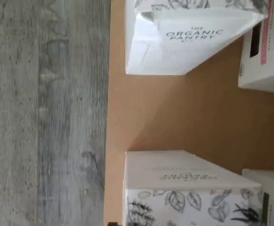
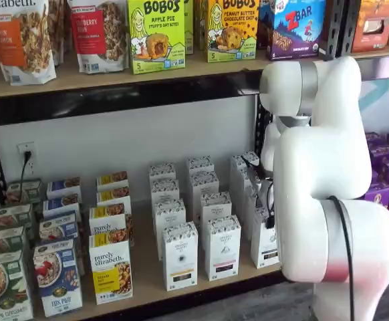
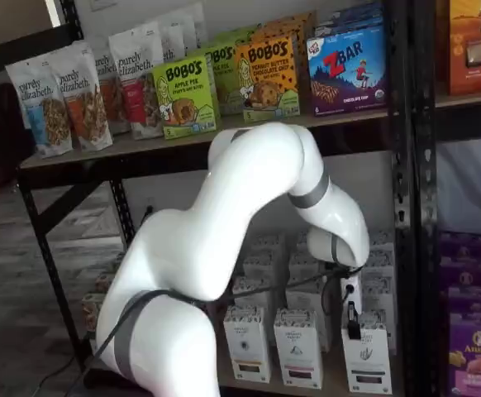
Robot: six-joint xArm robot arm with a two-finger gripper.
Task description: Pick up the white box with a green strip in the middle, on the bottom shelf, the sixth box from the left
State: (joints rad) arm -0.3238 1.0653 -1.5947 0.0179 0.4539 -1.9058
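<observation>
White arm casing fills the foreground; past it I see my black-fingered gripper [image 3: 352, 318] hanging released, empty, just above the tall narrow white box [image 3: 366, 356], rightmost at the near edge of the light-wood bottom shelf [image 2: 148, 281]. Box stands upright: straight descent.

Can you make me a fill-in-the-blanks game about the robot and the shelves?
1. The green Bobo's box says "Apple ____".
2. The robot arm is coloured ____.
3. The black fingers hang by a white box on the ____ shelf.
4. In the wrist view, a carton reads "The Organic ____".

Missing words: Pie; white; bottom; Pantry.
</observation>
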